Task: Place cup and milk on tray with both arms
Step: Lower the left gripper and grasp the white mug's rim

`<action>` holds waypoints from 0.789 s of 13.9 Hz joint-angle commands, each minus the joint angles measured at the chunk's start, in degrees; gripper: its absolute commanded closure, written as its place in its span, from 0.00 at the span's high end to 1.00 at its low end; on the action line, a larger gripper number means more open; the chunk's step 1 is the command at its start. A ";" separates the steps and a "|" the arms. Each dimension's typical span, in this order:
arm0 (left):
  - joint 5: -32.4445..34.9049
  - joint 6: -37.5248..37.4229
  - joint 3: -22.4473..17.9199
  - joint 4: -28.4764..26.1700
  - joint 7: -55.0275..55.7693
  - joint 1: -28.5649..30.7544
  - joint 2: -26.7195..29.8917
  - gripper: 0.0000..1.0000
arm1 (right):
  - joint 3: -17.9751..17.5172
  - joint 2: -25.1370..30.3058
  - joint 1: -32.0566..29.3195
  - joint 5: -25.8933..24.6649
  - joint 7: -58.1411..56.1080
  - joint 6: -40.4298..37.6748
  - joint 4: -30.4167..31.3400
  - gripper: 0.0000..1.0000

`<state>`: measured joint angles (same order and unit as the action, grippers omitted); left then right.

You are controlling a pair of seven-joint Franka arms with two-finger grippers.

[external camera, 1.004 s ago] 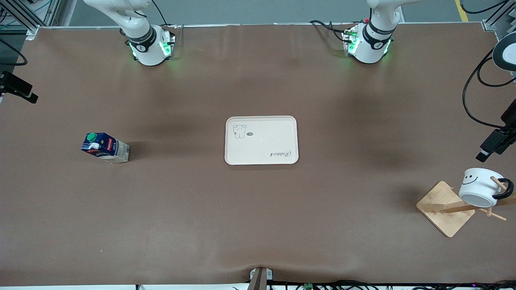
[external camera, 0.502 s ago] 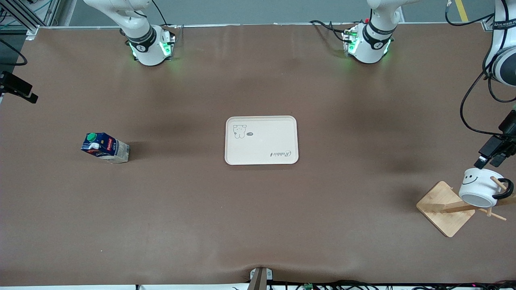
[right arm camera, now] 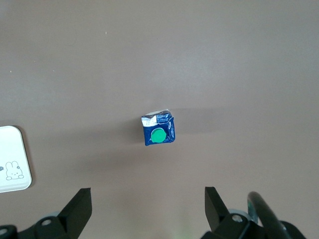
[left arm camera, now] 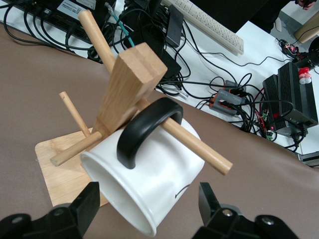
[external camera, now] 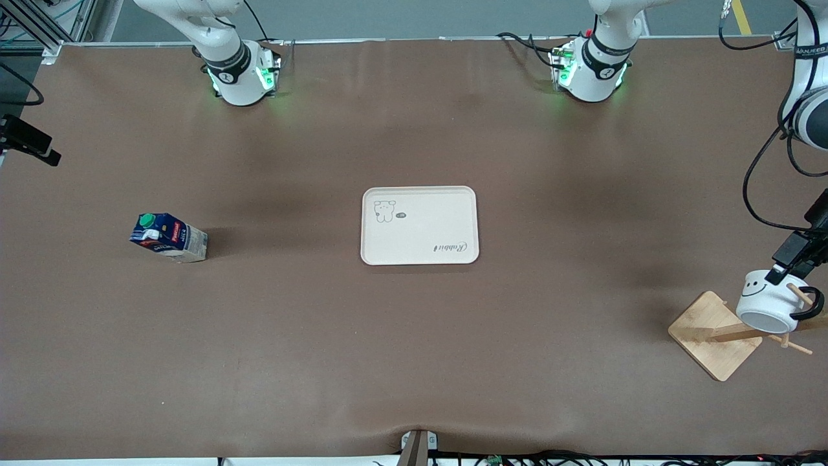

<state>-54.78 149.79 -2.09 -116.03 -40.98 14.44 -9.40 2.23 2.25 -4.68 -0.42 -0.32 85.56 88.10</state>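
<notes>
At the left arm's end of the table, left gripper (left arm camera: 149, 209) sits right over the cup (left arm camera: 149, 184), fingers spread wide on either side of the white body, not touching it as far as the left wrist view shows. Cup is hung by its black handle on a peg of the wooden rack (left arm camera: 124, 84), mouth tilted down toward the rack's square base (lifting it off will mean sliding the handle along the peg, not pulling straight up). Front view puts the left gripper (external camera: 790, 259) at the cup's (external camera: 770, 301) upper edge, near the table's edge. Right gripper (right arm camera: 147, 211) hangs high over the milk (right arm camera: 158, 131), fingers open too, carton upright on the bare table with green cap up, toward the right arm's end. In the front view the milk (external camera: 168, 237) shows there; that gripper's black fingers show at the left edge. Tray (external camera: 419, 225) is mid-table, well apart from both items, nothing on it. Progress: zero placed, neither item grasped. Left to do: both grasps, both carries, both set-downs.
</notes>
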 commanded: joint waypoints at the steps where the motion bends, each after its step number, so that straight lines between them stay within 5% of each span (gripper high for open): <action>1: -1.73 0.24 0.15 1.77 -0.94 -0.47 -1.23 0.85 | -0.82 -0.14 -1.21 0.25 0.50 -0.49 -0.47 1.00; 7: -1.82 0.41 0.68 2.47 -0.68 -1.17 -2.46 0.74 | -0.74 -0.14 -1.12 0.25 0.58 -0.49 -0.56 1.00; 11: -1.73 0.41 1.29 2.39 -0.77 -1.09 -2.29 0.48 | -0.82 -0.14 -1.12 0.25 0.50 -0.40 -0.56 1.00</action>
<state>-55.01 149.79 -1.41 -114.56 -40.93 13.34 -11.20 2.22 2.25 -4.68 -0.42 -0.32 85.56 88.10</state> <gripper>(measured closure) 0.410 0.000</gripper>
